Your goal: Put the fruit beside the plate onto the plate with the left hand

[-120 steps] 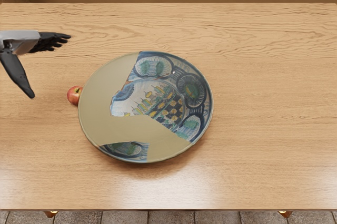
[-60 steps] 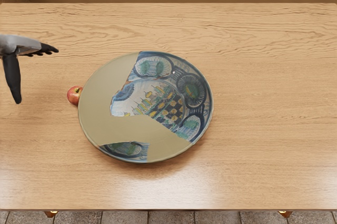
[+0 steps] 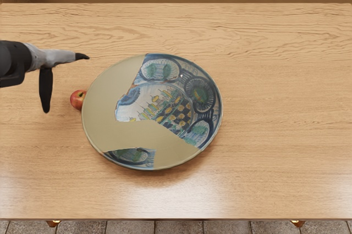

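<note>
Left hand [image 3: 54,61] hangs open, thumb dangling down, fingers stretched toward the plate [image 3: 99,121], holding nothing. The little red apple [image 3: 77,99] sits just below it, right against the plate's left rim.

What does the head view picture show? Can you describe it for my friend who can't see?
A robot's left hand hovers open over a wooden table, up and left of a small red apple in the picture, holding nothing. The apple sits beside the left rim of a big tan and blue-patterned plate.
</note>
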Controlling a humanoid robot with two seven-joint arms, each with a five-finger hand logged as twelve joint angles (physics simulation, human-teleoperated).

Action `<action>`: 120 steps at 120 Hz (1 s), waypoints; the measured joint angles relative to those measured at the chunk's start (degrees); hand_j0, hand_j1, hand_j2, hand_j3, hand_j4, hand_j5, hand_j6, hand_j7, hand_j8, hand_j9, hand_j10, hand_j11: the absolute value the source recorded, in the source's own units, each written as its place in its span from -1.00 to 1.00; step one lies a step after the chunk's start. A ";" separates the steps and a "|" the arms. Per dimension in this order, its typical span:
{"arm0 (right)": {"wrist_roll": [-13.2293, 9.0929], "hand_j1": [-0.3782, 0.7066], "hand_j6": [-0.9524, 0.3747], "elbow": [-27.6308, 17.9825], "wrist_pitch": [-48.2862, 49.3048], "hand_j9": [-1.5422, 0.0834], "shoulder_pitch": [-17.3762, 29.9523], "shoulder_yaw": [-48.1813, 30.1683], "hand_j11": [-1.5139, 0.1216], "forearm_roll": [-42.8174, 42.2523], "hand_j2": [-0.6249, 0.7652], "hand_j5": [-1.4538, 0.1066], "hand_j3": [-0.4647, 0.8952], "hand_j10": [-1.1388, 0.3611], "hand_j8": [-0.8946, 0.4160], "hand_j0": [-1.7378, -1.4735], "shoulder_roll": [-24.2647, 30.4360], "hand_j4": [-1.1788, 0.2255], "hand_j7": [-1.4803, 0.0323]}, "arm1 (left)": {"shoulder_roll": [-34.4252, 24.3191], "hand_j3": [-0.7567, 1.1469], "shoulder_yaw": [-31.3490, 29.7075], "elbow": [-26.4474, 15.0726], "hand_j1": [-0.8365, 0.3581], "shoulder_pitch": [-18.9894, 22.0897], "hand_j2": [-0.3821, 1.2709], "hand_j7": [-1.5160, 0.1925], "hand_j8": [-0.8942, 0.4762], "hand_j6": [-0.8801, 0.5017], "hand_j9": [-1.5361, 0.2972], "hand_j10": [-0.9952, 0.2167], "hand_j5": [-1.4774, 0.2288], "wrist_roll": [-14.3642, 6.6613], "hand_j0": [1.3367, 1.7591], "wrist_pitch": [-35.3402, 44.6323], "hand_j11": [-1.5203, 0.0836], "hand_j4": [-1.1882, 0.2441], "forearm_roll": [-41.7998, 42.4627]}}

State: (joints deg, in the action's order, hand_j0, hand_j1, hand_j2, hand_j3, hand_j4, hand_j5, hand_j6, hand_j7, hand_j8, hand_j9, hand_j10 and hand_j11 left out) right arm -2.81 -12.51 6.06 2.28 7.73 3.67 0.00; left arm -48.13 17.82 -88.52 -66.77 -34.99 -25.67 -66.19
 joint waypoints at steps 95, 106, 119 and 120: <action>0.00 -0.92 0.42 0.03 0.00 0.88 0.00 0.02 0.83 0.00 -0.10 0.84 -0.32 0.50 0.35 -0.40 0.00 0.66 0.94 | 4.54 -0.20 -5.63 3.39 0.44 2.61 -0.47 0.36 -0.10 -0.13 0.29 0.18 0.31 -0.01 0.52 10.01 0.45 0.27 -6.71; 0.00 -0.92 0.42 0.03 0.00 0.88 0.00 0.01 0.83 0.01 -0.10 0.84 -0.32 0.50 0.35 -0.40 0.00 0.66 0.94 | 4.89 -0.20 -5.79 3.54 0.41 2.73 -0.46 0.34 -0.13 -0.15 0.27 0.16 0.29 -0.01 0.52 10.17 0.43 0.25 -7.90; 0.00 -0.92 0.42 0.03 0.00 0.88 0.00 0.04 0.83 0.00 -0.10 0.84 -0.32 0.50 0.35 -0.40 0.00 0.66 0.94 | 5.63 -0.20 -5.90 3.77 0.39 3.67 -0.46 0.32 -0.14 -0.17 0.25 0.14 0.27 -0.01 0.52 10.62 0.41 0.23 -8.45; 0.00 -0.92 0.42 0.03 0.00 0.88 0.00 0.03 0.83 0.00 -0.10 0.84 -0.32 0.50 0.35 -0.40 0.00 0.66 0.94 | 5.69 -0.20 -5.91 3.81 0.39 3.71 -0.46 0.32 -0.14 -0.17 0.25 0.14 0.27 -0.01 0.52 10.65 0.41 0.23 -8.47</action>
State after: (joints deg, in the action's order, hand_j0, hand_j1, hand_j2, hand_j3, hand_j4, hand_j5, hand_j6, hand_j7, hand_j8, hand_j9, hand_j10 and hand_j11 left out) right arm -2.81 -12.48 6.06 2.28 7.77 3.67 0.00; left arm -42.44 11.92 -84.71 -63.06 -35.00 -15.02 -74.66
